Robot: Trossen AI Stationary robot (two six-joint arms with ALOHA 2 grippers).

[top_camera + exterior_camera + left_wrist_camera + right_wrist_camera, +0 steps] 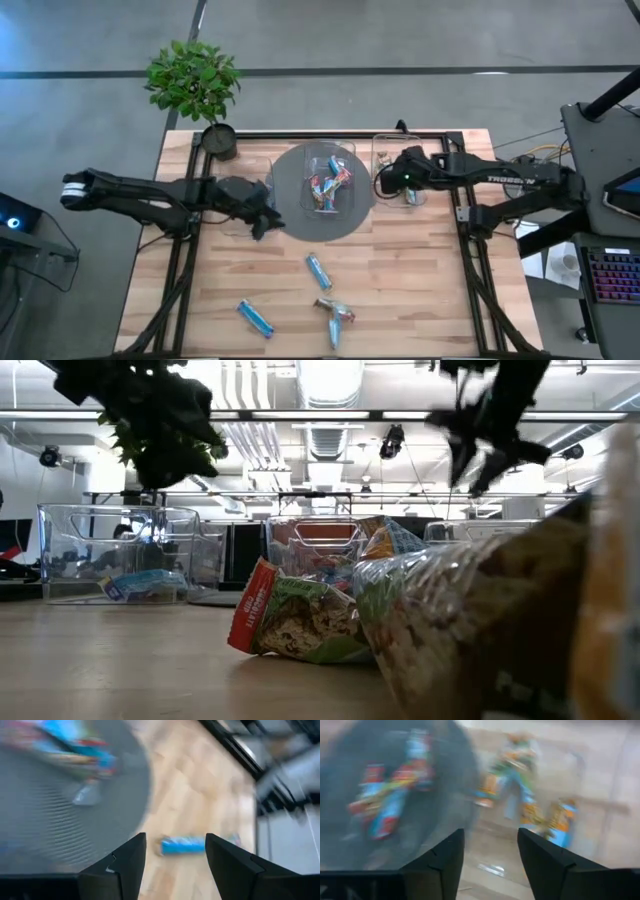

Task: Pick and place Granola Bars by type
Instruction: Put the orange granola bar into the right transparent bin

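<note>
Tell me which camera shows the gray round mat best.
The high view: the gray round mat shows whole, with a clear container of bars on it. Both wrist views show only a blurred part of it. In the low view I cannot make it out.

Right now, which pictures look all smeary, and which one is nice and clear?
Both wrist views are smeared: the left one streaks the blue bar between its pincer, the right one blurs the bars in their box. The low view is fuzzy close up. The high view is clear.
</note>
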